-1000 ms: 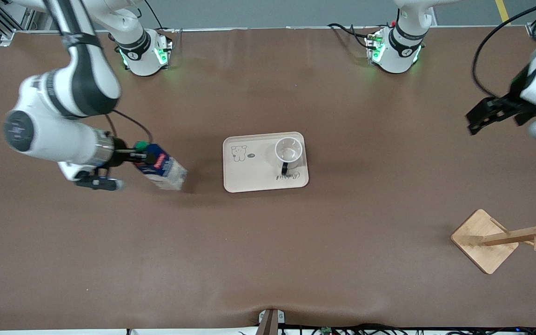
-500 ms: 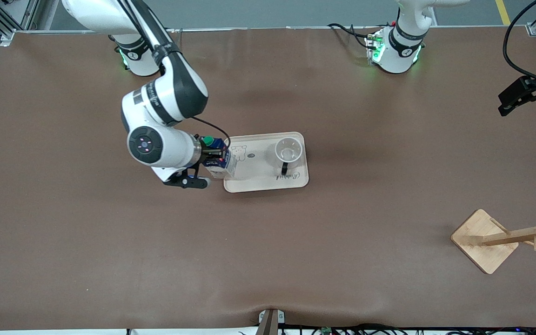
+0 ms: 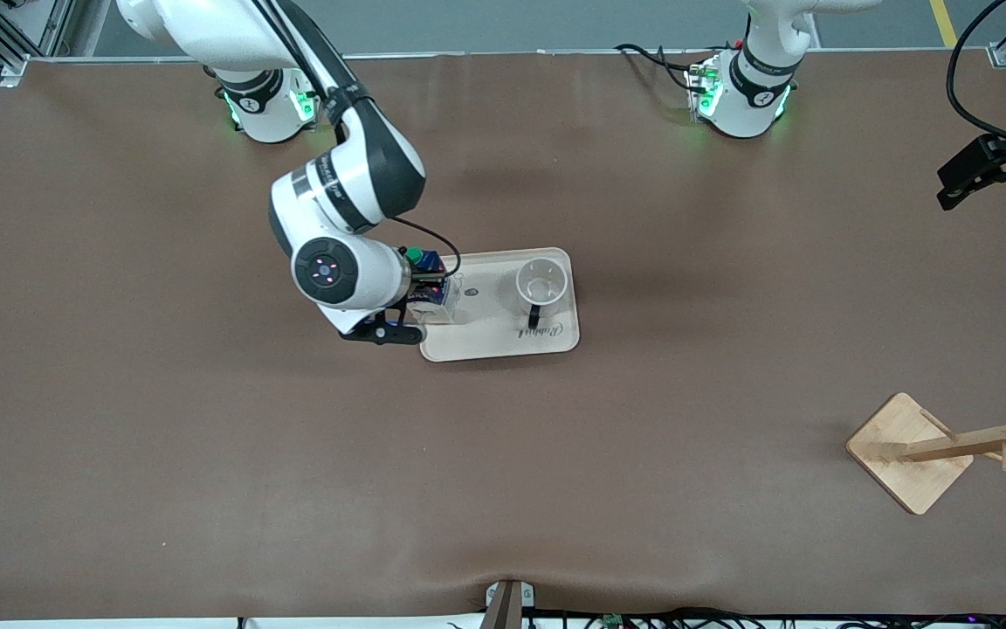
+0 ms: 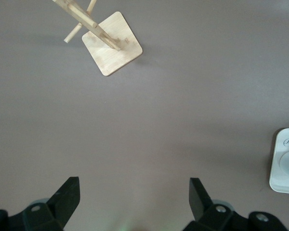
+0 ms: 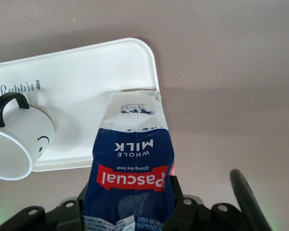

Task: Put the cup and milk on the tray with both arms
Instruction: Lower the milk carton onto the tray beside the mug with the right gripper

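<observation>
Milk (image 3: 430, 295) is clamped in the right gripper (image 3: 416, 293), held over the tray's (image 3: 503, 345) end toward the right arm, cap up. Cup (image 3: 541, 283) stands upright on the tray's other end, handle toward the front camera. Left gripper (image 3: 979, 170), jaws wide and empty, waits above the table (image 3: 503, 472) near a wooden rack (image 3: 931, 447).

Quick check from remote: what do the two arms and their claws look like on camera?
Both arms are glossy white with black joints; round white bases glow green. The right arm has a round end cap with red dots and a black cable. The right claw and left claw are black.
</observation>
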You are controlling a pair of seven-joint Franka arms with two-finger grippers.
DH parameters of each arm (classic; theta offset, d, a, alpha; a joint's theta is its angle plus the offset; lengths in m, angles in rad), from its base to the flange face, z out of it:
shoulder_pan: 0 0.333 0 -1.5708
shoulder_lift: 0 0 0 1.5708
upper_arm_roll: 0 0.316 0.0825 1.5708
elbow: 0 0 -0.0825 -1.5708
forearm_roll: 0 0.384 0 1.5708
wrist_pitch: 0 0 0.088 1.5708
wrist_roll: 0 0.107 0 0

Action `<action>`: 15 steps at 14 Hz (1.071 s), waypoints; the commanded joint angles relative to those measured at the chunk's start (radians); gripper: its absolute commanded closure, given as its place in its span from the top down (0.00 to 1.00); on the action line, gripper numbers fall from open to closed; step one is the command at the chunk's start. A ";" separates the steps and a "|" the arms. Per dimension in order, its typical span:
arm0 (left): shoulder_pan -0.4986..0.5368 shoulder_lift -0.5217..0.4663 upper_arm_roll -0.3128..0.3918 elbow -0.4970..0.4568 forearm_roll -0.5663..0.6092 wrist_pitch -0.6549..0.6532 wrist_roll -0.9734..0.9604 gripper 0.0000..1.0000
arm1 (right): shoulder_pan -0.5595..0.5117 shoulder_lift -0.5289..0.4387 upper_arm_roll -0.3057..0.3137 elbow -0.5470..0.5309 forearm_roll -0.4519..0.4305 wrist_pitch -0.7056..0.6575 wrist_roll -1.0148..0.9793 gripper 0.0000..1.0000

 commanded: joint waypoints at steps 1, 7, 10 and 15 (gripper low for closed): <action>-0.008 -0.017 0.009 -0.013 -0.011 -0.008 0.019 1.00 | 0.027 0.026 -0.014 0.032 0.020 -0.003 0.018 0.22; -0.019 -0.019 0.001 -0.016 -0.025 -0.015 0.019 1.00 | 0.060 0.023 -0.016 0.035 0.015 0.033 0.059 1.00; -0.019 -0.016 0.001 -0.014 -0.023 -0.021 0.019 1.00 | 0.047 0.019 -0.016 0.110 0.017 0.023 0.058 1.00; -0.019 -0.017 -0.005 -0.010 -0.029 -0.020 0.018 1.00 | 0.008 -0.019 -0.028 0.191 0.006 0.023 0.052 1.00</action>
